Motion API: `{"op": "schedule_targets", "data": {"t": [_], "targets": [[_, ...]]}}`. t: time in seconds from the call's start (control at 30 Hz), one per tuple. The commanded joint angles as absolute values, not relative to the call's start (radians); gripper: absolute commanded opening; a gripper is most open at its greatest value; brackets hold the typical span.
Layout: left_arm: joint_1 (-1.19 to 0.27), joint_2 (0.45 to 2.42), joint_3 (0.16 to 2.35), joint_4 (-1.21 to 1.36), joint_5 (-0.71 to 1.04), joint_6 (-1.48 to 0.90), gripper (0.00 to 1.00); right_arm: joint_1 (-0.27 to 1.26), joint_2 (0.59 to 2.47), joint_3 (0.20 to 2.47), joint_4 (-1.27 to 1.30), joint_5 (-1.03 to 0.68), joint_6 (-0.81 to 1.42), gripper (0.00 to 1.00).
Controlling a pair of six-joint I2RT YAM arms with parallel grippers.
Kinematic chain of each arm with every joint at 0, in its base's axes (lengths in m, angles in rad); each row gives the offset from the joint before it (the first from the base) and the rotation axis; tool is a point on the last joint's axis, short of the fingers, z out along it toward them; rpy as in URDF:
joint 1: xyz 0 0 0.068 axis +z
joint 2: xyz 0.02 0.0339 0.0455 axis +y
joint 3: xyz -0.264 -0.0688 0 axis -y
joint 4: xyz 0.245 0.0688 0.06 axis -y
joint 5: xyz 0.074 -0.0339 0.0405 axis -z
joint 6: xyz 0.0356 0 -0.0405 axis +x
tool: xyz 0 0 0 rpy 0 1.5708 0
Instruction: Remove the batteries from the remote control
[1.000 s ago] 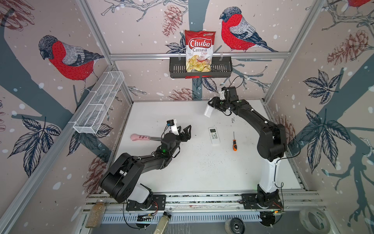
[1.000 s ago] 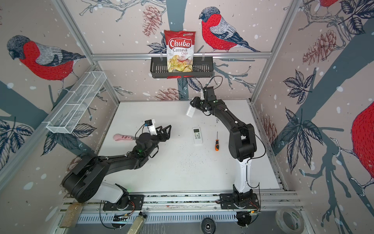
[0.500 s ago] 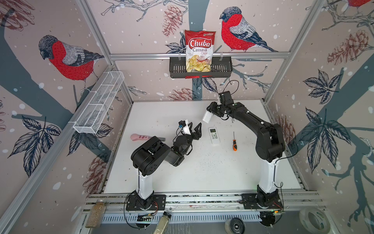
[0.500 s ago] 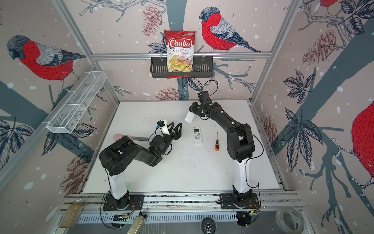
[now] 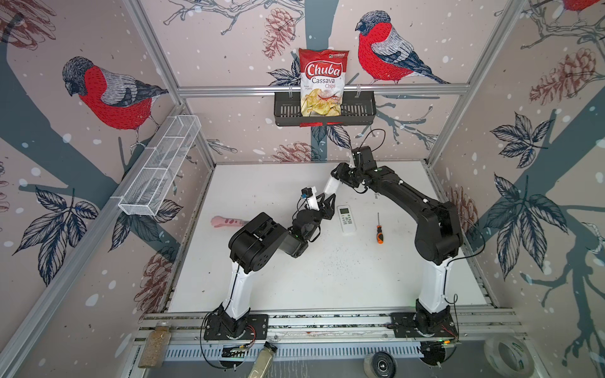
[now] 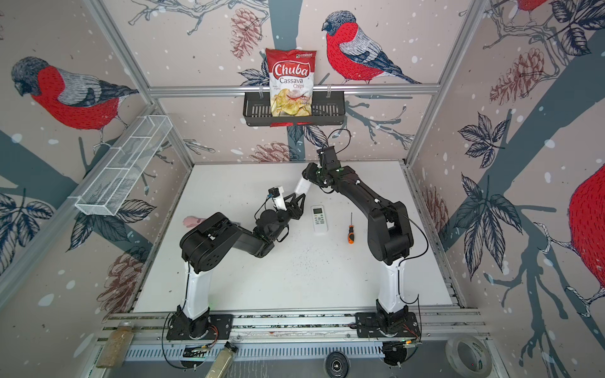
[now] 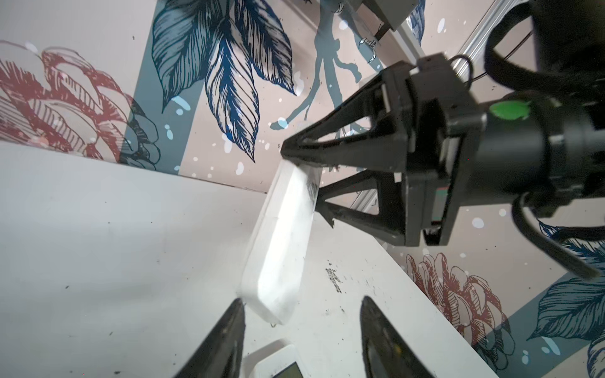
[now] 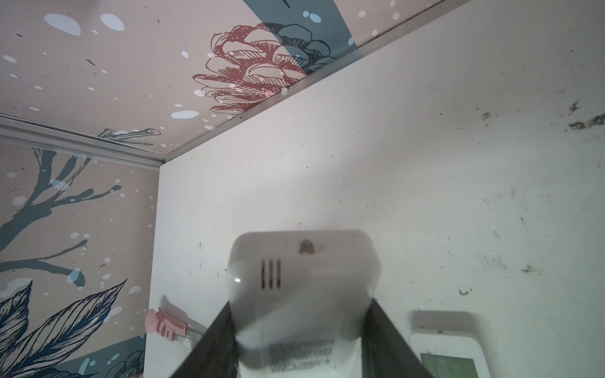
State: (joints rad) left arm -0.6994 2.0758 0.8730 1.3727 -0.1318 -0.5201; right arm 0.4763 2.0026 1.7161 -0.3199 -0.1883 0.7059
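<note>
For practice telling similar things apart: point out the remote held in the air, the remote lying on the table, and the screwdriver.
Held remote (image 5: 331, 187): in a top view, middle of its body.
Lying remote (image 5: 346, 220): in a top view, its button area.
Screwdriver (image 5: 379, 235): in a top view, its orange-and-black handle.

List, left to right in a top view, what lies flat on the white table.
pink-handled tool → white remote with a display → orange-and-black screwdriver

You have the white display remote (image 5: 346, 219) flat on the white table (image 5: 327, 278), the orange-handled screwdriver (image 5: 379, 230) right of it, the pink-handled tool (image 5: 226, 221) far left.
</note>
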Motion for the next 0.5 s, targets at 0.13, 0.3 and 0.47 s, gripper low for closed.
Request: {"op": "schedule_targets", "data": {"t": [0.13, 0.3, 0.47], "targets": [[-0.680, 2.088, 0.917, 1.326, -0.118, -0.539, 0.40, 0.480, 1.978, 1.699, -0.275, -0.214, 0.702, 0.30], [-0.660, 2.104, 0.939, 1.322, -0.091, -0.553, 0.41, 0.479, 1.980, 1.697, -0.269, -0.227, 0.700, 0.30], [-0.657, 2.117, 0.965, 1.316, -0.068, -0.557, 0.49, 0.477, 2.005, 1.714, -0.272, -0.243, 0.696, 0.30]]}}
